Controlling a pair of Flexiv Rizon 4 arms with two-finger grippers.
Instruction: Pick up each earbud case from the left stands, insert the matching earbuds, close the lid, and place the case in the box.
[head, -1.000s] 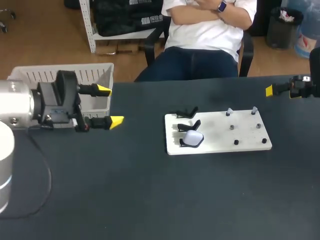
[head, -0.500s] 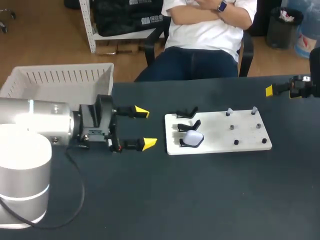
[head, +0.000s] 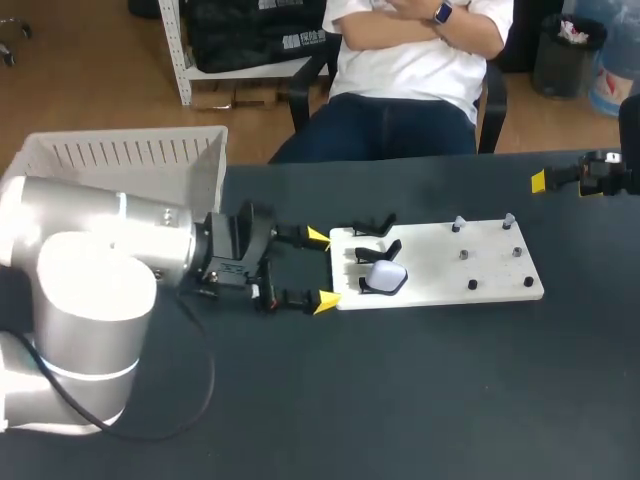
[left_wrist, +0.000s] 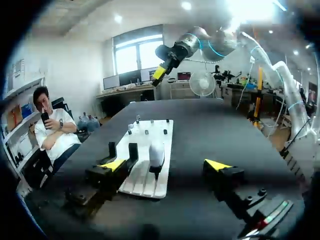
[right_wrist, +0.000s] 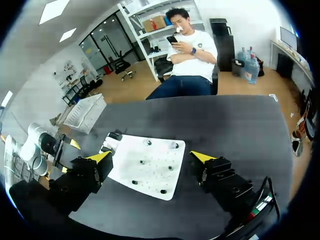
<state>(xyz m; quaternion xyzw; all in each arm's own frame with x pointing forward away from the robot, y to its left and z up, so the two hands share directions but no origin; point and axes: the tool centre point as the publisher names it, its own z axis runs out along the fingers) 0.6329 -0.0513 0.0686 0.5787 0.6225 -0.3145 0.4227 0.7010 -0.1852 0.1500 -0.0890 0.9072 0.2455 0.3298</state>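
A white earbud case (head: 385, 278) stands in the nearest of the black stands (head: 376, 226) at the left end of the white board (head: 440, 270). Small pegs (head: 465, 255) dot the board's right half. My left gripper (head: 321, 269) is open at the board's left edge, level with the stands. Seen from the left wrist, the case (left_wrist: 156, 152) stands just ahead of the open left gripper (left_wrist: 165, 166), between the lines of its fingers. My right gripper (head: 545, 181) hangs high over the table's far right. In its own view the right gripper (right_wrist: 150, 156) is open with the board (right_wrist: 145, 175) ahead of it.
A white slatted box (head: 120, 160) stands at the table's back left, behind my left arm; the right wrist view shows the box (right_wrist: 85, 112) too. Dark tabletop surrounds the board on all sides.
My left arm has swung right from beside the box to the board's left edge, its gripper still open. The right arm has not moved.
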